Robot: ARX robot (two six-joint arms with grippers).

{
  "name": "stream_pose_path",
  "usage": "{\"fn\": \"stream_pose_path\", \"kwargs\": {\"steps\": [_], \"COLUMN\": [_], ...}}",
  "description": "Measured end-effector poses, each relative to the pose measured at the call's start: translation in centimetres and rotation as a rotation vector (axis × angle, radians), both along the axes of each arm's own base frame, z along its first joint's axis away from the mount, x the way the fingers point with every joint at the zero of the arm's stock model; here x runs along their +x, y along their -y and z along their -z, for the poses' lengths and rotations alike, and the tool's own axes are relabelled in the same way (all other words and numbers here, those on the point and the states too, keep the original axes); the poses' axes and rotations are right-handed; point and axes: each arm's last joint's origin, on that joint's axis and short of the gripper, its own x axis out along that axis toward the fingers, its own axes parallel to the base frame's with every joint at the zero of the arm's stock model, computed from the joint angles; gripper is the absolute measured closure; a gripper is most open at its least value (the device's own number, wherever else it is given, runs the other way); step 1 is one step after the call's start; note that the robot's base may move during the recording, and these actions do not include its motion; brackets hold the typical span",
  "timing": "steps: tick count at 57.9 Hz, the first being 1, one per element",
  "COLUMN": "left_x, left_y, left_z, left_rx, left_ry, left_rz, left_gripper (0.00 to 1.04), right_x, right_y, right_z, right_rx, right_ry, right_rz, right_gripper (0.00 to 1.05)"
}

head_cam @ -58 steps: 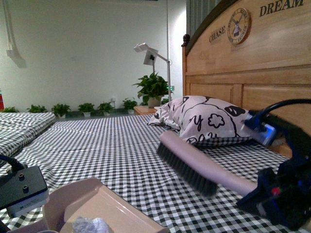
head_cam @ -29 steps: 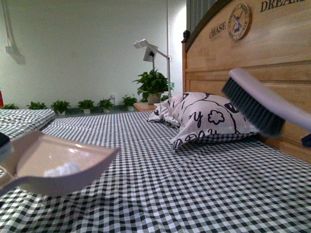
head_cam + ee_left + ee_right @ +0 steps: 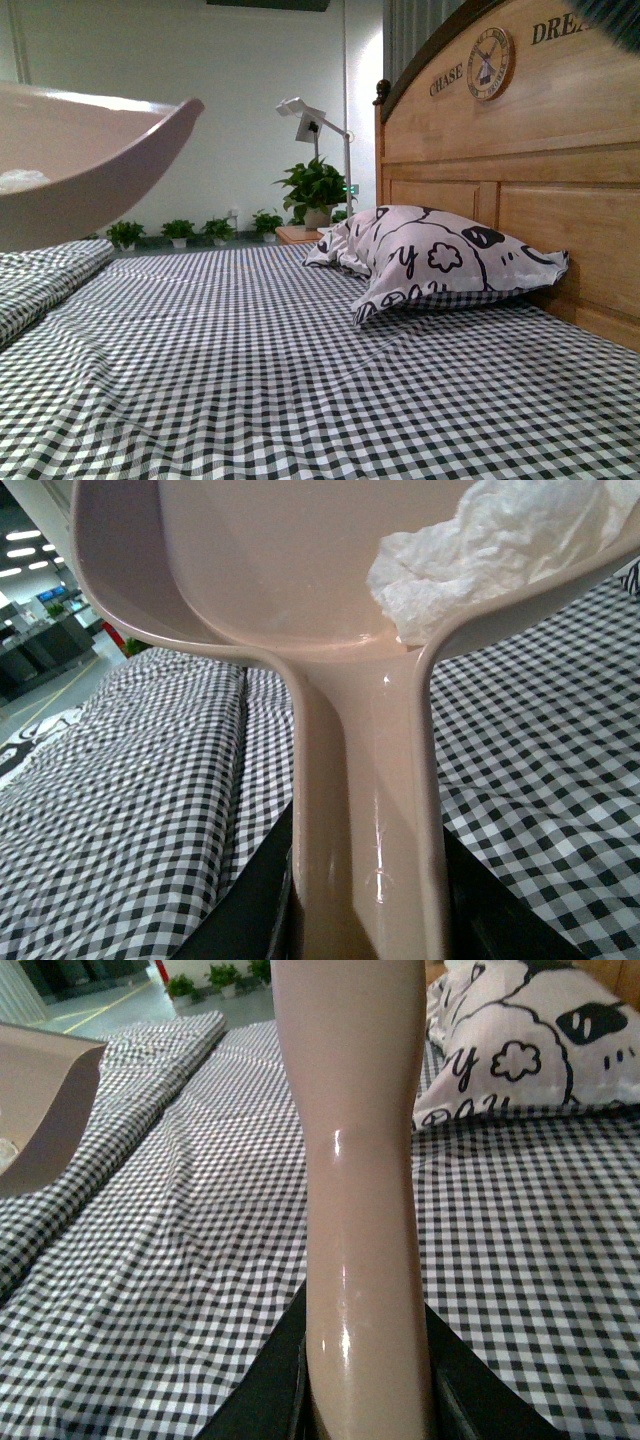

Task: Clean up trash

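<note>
The bed (image 3: 250, 370) in front of me is covered by a black-and-white checked sheet (image 3: 200, 330) that runs from the near edge to the far end, with a few soft creases across it. On the right, a white pillow with black doodle print (image 3: 440, 255) lies directly on the sheet, close against the wooden headboard (image 3: 520, 150). To the far left, the checked fabric rises in a fold (image 3: 50, 265).

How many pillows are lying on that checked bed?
1. The white pillow with black doodle print lies on the black-and-white checked bedsheet, against the wooden headboard. More could be out of frame.
</note>
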Motion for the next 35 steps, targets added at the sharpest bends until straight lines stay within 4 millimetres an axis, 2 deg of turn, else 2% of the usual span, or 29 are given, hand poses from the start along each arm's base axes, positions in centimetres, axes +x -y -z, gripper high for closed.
{"fn": "stream_pose_path", "kwargs": {"steps": [10, 18, 28, 35], "left_x": [-3.5, -5.3, -7.0, -7.8], "left_y": [0.5, 0.6, 0.5, 0.5], "left_z": [-0.3, -0.1, -0.1, 0.3], "left_rx": [-0.025, -0.062, -0.118, -0.159], "left_ry": [0.076, 0.108, 0.148, 0.161], "left_rz": [-0.029, -0.061, -0.110, -0.131], "left_gripper": [0.79, 0.79, 0.79, 0.79], "right_x": [-2.2, -3.6, -5.2, -5.4], "right_y": [0.2, 0.6, 1.2, 1.3], "right_z": [-0.8, -1.1, -1.4, -1.5], "right_rx": [0.010, 0.013, 0.051, 0.057], "right_ry": [0.057, 0.088, 0.120, 0.127], "right_rz": [0.077, 0.172, 0.234, 0.255], "right_gripper": [0.85, 0.85, 0.85, 0.85]}}
